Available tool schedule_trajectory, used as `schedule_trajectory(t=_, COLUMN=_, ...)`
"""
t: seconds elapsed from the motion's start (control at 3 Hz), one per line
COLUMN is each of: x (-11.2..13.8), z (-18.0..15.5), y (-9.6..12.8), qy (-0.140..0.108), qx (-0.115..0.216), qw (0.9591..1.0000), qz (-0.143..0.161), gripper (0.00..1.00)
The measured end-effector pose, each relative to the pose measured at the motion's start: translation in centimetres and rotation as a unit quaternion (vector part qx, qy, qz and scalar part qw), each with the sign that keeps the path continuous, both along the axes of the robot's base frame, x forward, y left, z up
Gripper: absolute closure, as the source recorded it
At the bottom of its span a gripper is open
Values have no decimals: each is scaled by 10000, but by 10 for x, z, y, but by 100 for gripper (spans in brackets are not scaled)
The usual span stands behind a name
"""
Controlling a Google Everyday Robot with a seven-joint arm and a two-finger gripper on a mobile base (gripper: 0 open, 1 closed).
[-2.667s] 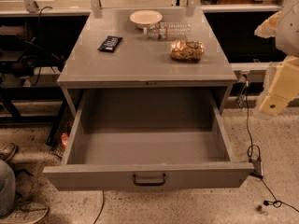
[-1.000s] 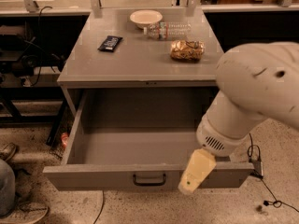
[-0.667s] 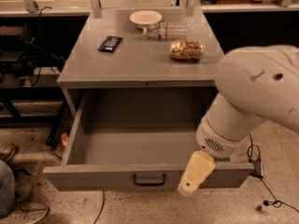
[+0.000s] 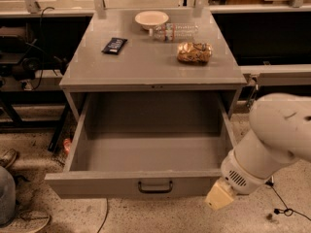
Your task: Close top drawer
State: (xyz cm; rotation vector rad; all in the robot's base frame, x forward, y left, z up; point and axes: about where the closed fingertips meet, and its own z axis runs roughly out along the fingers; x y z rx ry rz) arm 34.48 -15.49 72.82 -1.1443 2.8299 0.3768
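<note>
Standing wide open under the grey surface [image 4: 146,64], the top drawer [image 4: 150,152] juts forward; the claw [image 4: 219,197] sits at its front's right end, perhaps touching. Whether the claw is released or clenched, I cannot tell.

Wide, deep grey metal top drawer [image 4: 150,154], level and pulled fully open toward 6 o'clock, bare floor showing. Dark bar handle [image 4: 155,186] centred on its front. Gripper [image 4: 219,196] at the front's 4 o'clock corner.
</note>
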Motion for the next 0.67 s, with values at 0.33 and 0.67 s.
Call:
schedule_trajectory(t=0.33, x=-1, z=-29, y=-6, qy=63, qx=82, qw=9995, qz=-282, gripper=78)
schedule_trajectory(t=0.67, x=9, z=-67, y=-11, qy=59, qx=145, qw=9985, qz=-527, gripper=99)
